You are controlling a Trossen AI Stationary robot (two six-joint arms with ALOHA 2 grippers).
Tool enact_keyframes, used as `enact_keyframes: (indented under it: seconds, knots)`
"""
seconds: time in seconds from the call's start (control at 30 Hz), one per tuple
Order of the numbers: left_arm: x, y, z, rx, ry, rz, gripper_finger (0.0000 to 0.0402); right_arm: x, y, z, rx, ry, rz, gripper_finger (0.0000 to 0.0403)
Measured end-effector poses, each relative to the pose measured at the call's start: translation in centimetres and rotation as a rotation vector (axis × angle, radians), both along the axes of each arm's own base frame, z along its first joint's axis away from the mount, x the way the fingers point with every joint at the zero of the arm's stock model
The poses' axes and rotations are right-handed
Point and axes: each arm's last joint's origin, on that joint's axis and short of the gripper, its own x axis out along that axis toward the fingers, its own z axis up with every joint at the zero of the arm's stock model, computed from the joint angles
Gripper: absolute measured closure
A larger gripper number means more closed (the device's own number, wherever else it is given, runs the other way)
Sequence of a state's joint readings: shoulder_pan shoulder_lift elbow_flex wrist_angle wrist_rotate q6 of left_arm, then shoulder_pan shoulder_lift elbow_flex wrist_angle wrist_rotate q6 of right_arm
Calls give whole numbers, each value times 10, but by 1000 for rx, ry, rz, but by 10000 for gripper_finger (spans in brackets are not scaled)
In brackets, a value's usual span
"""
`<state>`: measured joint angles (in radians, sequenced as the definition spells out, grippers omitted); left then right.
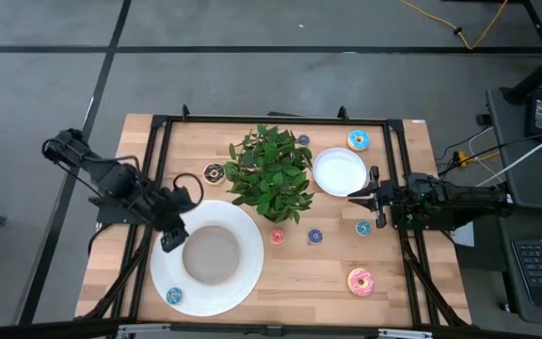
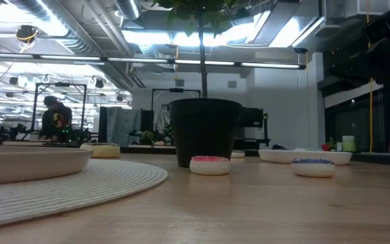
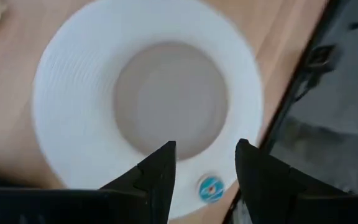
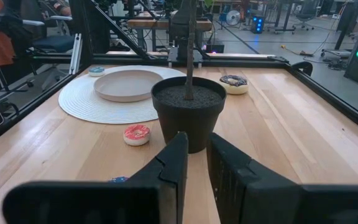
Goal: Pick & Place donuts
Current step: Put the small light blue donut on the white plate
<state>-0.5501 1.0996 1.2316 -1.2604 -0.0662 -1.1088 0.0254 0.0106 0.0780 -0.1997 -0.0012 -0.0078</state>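
In the high view my left gripper (image 1: 172, 226) hangs open over the far-left rim of the large white plate (image 1: 210, 256). A tiny blue donut (image 1: 174, 296) rests on that plate's near rim and shows beyond my left fingers (image 3: 211, 188). On the table lie the chocolate donut (image 1: 215, 172), the light-blue donut (image 1: 358, 140), the pink donut (image 1: 360, 280), and tiny red (image 1: 278, 236), blue (image 1: 315, 236) and teal (image 1: 362, 227) ones. My right gripper (image 1: 354, 195) waits by the small white plate (image 1: 340, 171), its fingers close together, pointing at the plant pot (image 4: 188, 112).
A potted plant (image 1: 271, 174) stands mid-table between the two plates. A black frame (image 1: 158, 141) runs along the table's left, far and right edges. Bare wood lies near the front edge (image 1: 299, 282). A person shows far off in the room (image 2: 56, 118).
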Motion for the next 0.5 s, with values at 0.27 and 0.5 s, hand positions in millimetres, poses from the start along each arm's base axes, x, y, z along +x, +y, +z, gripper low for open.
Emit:
enact_keyframes:
  seconds: [0.27,0.5]
  knots:
    - [3,-21,-17,70,133,4,245,0,0,0,0,0,1,340]
    - [9,-37,-30,122,206,3,245,0,0,0,0,0,0,340]
